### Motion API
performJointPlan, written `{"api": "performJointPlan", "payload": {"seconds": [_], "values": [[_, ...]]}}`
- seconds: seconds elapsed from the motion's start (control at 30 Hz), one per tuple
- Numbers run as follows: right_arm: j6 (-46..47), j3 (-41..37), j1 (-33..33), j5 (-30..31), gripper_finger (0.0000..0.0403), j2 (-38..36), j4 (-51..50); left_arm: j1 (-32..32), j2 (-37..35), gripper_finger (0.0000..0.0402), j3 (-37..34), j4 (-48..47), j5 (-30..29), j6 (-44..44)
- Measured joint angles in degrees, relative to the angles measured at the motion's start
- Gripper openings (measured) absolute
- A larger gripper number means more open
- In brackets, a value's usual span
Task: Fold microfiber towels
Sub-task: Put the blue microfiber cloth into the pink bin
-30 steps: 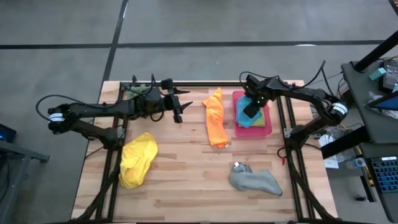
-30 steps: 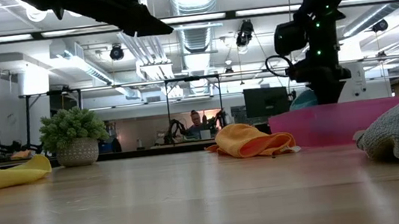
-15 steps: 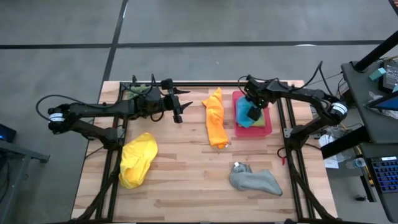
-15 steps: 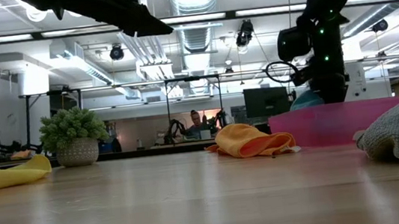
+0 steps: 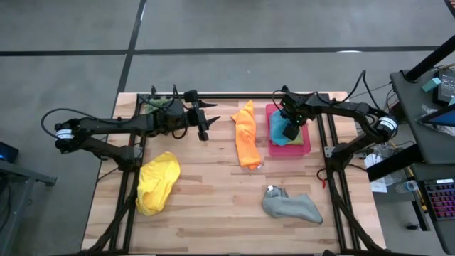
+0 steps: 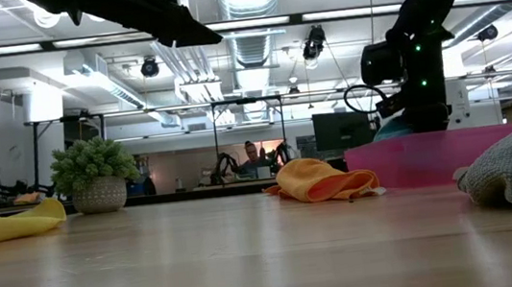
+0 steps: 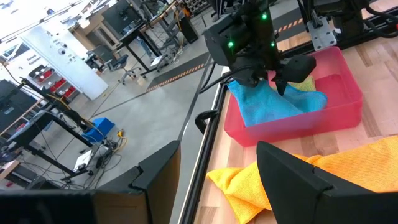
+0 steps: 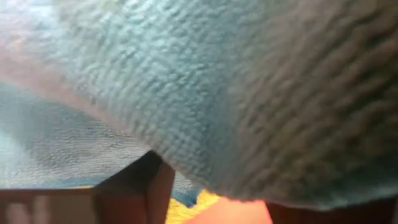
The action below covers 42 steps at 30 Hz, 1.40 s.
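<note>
A pink tray (image 5: 293,149) stands at the far right of the table and holds a blue towel (image 7: 264,106) lying over a lime green one (image 7: 306,83). My right gripper (image 7: 264,81) points down into the tray, closing on the blue towel. An orange towel (image 5: 247,139) lies crumpled left of the tray. A yellow towel (image 5: 158,183) lies bunched near the left edge, and a grey one (image 5: 291,206) near the front right. My left gripper (image 5: 207,119) hangs open above the table's far middle, with nothing between its fingers. My right gripper comes at the blue towel from above, pointing steeply down. Its fingers (image 7: 283,79) stand on either side of a raised hump of the cloth (image 7: 261,94), which fills the right wrist view (image 8: 205,93). The towel rests in the tray; how many layers lie between the fingers I cannot tell.
A potted green plant (image 5: 158,105) stands at the far left corner. Black frame rails run along the left side (image 5: 128,192) and the right side (image 5: 334,192) of the table. Bare wood lies between the yellow and grey towels.
My right gripper has sunk a little over the tray, down onto the blue towel, and has rolled slightly about its own axis. The towels on the table have stayed where they were.
</note>
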Motion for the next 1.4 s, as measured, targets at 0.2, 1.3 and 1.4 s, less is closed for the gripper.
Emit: {"api": "performJointPlan", "payload": {"seconds": [0.2,1.3,1.4], "values": [[0.03,0.00,0.00,-3.68,0.0055,-0.11,-0.30,0.00,0.00,0.0196,0.00,0.01,-0.01,0.00],[33.75,11.38,5.84,-16.64,0.0013,-6.71,-25.61,-0.01,0.00,0.0196,-0.02,0.06,-0.02,1.40],[35.68,8.56,5.81,-16.48,0.0013,-6.71,-23.94,-0.01,0.00,0.0196,-0.02,0.06,0.00,1.40]]}}
